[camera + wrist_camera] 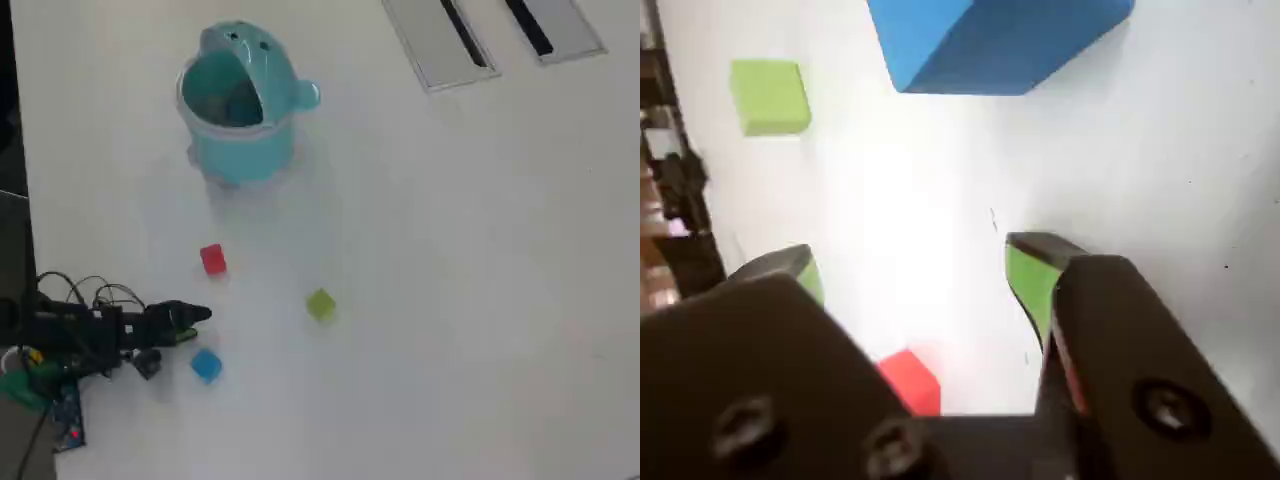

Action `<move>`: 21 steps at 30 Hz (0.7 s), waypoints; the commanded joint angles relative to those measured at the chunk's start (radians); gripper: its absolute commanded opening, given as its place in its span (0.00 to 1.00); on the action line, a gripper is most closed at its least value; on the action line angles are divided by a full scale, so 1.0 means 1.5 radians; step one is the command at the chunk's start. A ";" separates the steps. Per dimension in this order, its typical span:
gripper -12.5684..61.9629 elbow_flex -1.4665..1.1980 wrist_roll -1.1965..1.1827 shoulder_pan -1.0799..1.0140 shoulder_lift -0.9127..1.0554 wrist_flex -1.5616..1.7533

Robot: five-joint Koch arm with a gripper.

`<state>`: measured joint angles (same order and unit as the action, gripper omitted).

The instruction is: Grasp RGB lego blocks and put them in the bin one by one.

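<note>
Hovering low over the white table, gripper spread wide, nothing between its jaws. Blue block just beside it, red block and green block scattered near. Bin stands apart, lid tipped back, apparently ready for drops.

Counting three lego blocks on the surface: one blue block lying nearest the end effector, one red block sitting a little beyond it, one yellow-green block resting farther out from its tip. Counting one light-teal bin, standing well apart from the end effector, lid tipped open. Counting two grey slotted panels lying farthest away. Counting one end effector.
</note>
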<state>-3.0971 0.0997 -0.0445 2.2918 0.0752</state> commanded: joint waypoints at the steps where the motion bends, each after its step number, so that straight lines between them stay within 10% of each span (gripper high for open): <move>1: 0.63 -0.049 -0.018 0.019 0.044 -0.057; 21: 0.62 -0.049 -0.001 0.049 0.044 -0.047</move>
<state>-3.0971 0.0997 0.0307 2.2902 0.0752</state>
